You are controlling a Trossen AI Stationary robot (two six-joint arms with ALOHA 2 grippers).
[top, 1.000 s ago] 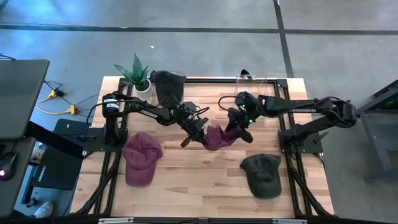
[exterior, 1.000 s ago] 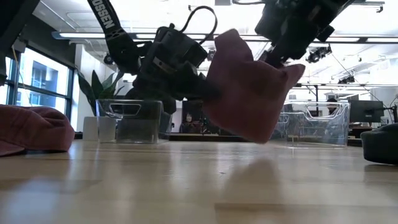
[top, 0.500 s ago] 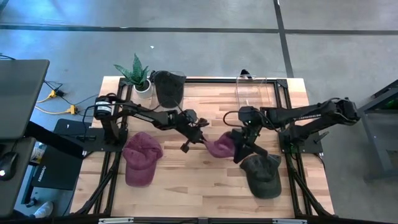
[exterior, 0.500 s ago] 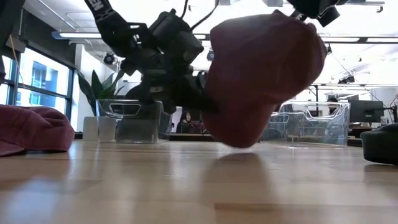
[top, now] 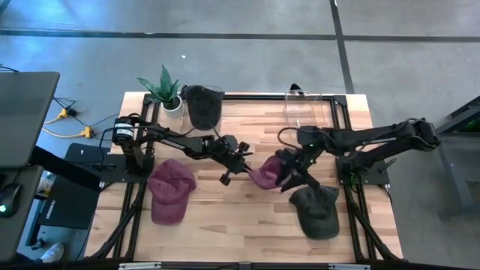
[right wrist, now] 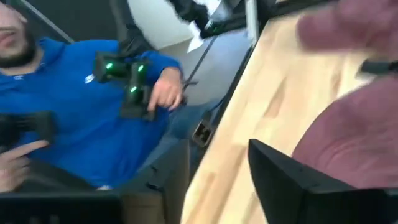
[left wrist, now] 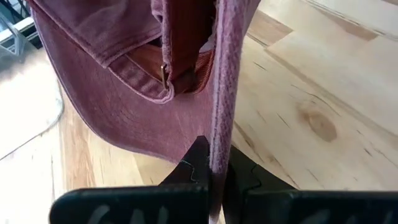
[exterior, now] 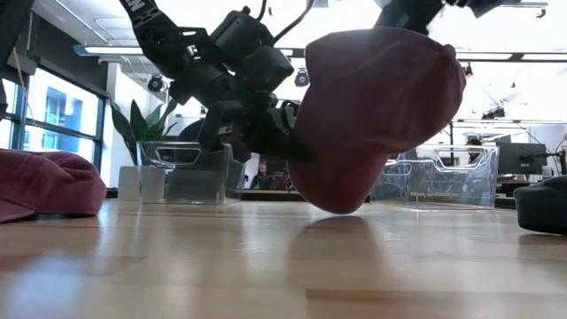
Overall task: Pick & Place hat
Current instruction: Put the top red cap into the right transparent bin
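Observation:
A maroon cap (top: pixel 265 173) hangs in mid-air over the middle of the table, between both grippers, with its brim hanging downward just above the wood. My left gripper (top: pixel 241 163) is shut on it from the cap's left side. My right gripper (top: pixel 288 178) is at the cap's right side and shows at the top of the low view (exterior: pixel 409 11). The left wrist view looks into the cap's inside, with its strap and buckle (left wrist: pixel 164 73). In the right wrist view the cap (right wrist: pixel 351 146) fills the area beside one dark finger (right wrist: pixel 280 177). My left gripper pinches the cap's thin edge (left wrist: pixel 219 140) between its two shut fingers, coming level from the table's left. The cloth stands on edge above the fingers. The cap is lifted clear of the table. My right gripper is open beside the cap and holds nothing.
A second maroon cap (top: pixel 169 189) lies at the table's left. A dark green cap (top: pixel 316 211) lies near right, close below my right gripper. A dark cap (top: pixel 203 105) and a potted plant (top: pixel 164 89) sit at the far left, a clear bin (top: pixel 308 109) far right. A person in blue (right wrist: pixel 74 106) holds controllers beyond the table.
My left gripper has carried the maroon cap a little lower. My right gripper moved the most, toward the dark green cap. The cap has turned from a tilted, flattened shape to brim-down, with the crown toward the right. Only my left gripper stayed shut on it.

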